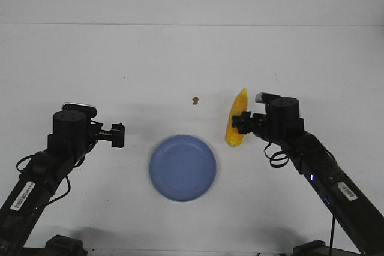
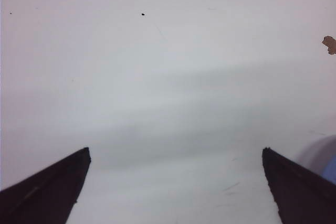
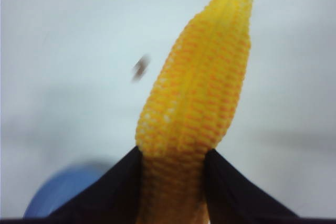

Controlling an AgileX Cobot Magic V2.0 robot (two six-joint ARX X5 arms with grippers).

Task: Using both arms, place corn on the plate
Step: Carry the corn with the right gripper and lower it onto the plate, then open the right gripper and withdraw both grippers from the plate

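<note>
The yellow corn point(image 1: 236, 121) hangs above the table, just right of the round blue plate point(image 1: 182, 167). My right gripper point(image 1: 241, 122) is shut on the corn's middle; in the right wrist view the cob point(image 3: 202, 103) sticks out from between the two black fingers point(image 3: 113, 192), and a sliver of the plate point(image 3: 63, 192) shows. My left gripper point(image 1: 118, 135) stands open to the left of the plate, a short gap away. In the left wrist view its fingers point(image 2: 47, 190) are wide apart with only bare table between them.
A small brown speck point(image 1: 195, 100) lies on the white table behind the plate, also seen as a brown speck point(image 2: 329, 44) in the left wrist view. The table's far edge point(image 1: 192, 24) runs across the back.
</note>
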